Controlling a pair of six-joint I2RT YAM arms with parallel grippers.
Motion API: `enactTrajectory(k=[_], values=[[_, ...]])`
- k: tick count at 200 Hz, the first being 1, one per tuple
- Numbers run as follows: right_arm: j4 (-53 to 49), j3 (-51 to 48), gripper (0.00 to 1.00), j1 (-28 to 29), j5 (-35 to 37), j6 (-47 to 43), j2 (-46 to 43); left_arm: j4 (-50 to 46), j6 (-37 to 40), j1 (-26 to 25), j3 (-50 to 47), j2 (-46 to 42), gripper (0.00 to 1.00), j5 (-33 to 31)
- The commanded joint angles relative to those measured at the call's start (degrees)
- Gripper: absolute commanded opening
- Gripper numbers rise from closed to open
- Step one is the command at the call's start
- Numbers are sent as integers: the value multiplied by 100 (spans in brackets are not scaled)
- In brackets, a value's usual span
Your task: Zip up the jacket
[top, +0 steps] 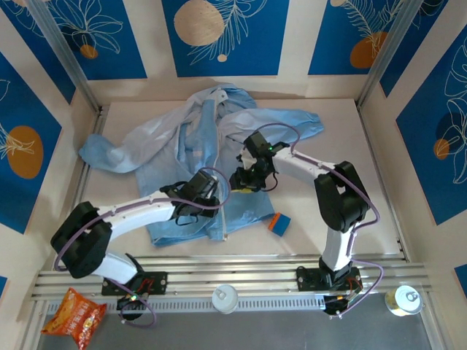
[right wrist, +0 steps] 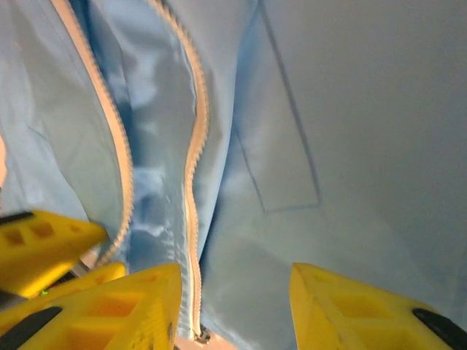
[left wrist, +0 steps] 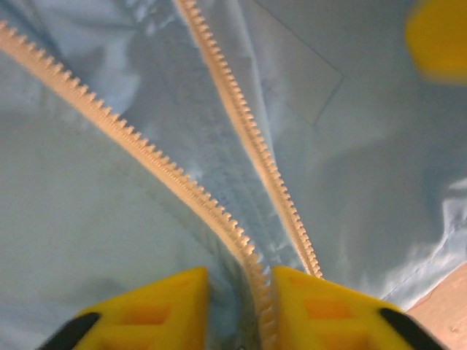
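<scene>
Top external: the jacket (top: pixel 182 146) lies spread flat. The left gripper (top: pixel 191 208) is over its near hem, the right gripper (top: pixel 248 179) over its right front.

Left wrist: jaws narrowly parted, straddling the jacket's zipper (left wrist: pixel 146 157).

Right wrist: jaws wide apart over jacket fabric.

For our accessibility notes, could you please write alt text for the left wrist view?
Two rows of pale zipper teeth on the light-blue jacket converge toward the parted yellow fingers of the left claw at the bottom edge. A blurred yellow shape sits top right.
</scene>
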Motion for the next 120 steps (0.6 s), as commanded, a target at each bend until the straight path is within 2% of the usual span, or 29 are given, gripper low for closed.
enactTrajectory(k=[1, 14, 27, 56, 96, 120], values=[[163, -157, 43, 250, -294, 263, 92, 479, -419, 107, -315, -361, 33, 65], [181, -136, 42, 367, -304, 285, 181, 523, -572, 156, -465, -498, 32, 22], [191, -103, 42, 461, -311, 286, 267, 545, -673, 215, -590, -591, 26, -11], [142, 48, 42, 616, -430, 286, 552, 457, -741, 322, -734, -788, 0, -105], [-76, 398, 41, 789, -505, 230, 919, 484, -810, 390, -998, -1324, 0, -244], [-156, 562, 28, 899, -514, 146, 935, 591, -856, 424, -1094, -1417, 0, -249]])
